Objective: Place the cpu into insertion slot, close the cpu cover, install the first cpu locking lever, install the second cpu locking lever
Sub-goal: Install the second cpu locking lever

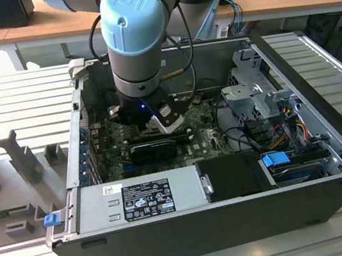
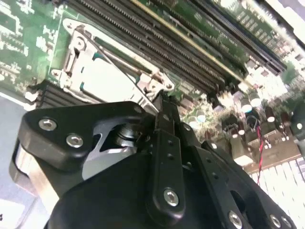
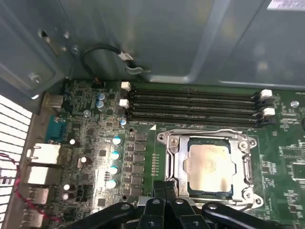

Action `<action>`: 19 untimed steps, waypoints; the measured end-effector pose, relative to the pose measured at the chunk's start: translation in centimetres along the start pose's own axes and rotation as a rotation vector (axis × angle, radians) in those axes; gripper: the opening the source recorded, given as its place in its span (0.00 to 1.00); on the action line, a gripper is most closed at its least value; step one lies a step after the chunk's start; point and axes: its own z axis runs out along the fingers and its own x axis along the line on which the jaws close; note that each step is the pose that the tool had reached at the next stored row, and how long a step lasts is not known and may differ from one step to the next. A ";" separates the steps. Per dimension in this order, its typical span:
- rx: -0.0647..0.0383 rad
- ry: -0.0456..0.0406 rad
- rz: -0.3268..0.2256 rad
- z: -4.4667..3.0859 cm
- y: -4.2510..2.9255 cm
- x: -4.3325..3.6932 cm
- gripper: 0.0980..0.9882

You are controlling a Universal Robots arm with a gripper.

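The cpu [image 3: 208, 164], a pale beige square, lies in the socket on the green motherboard, and it also shows in the second wrist view [image 2: 102, 78]. The cpu cover [image 3: 175, 160], a silvery metal frame, lies flat around it [image 2: 71, 59]. Thin wire locking levers run along the frame's edges [image 3: 248, 164]. My gripper [image 3: 166, 187] is shut with nothing between its black fingers. It hovers just off the socket's edge, with its tips close to a corner of the frame [image 2: 163, 109]. In the exterior view the arm's wrist [image 1: 137, 49] reaches down into the open computer case.
Black memory slots [image 3: 190, 102] run beside the socket. Capacitors [image 3: 114, 155] and rear ports [image 3: 40, 162] lie on its other side. A looped cable [image 3: 102, 52] hangs off the case wall. The power supply [image 1: 136, 197] and drive cage [image 1: 249, 90] crowd the case.
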 end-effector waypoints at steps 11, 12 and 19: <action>-0.014 0.0032 0.001 -1.90 0.74 -2.74 0.01; -0.014 0.0031 0.001 -1.91 0.73 -3.08 0.01; -0.012 0.0082 0.005 -2.41 -0.89 -4.18 0.01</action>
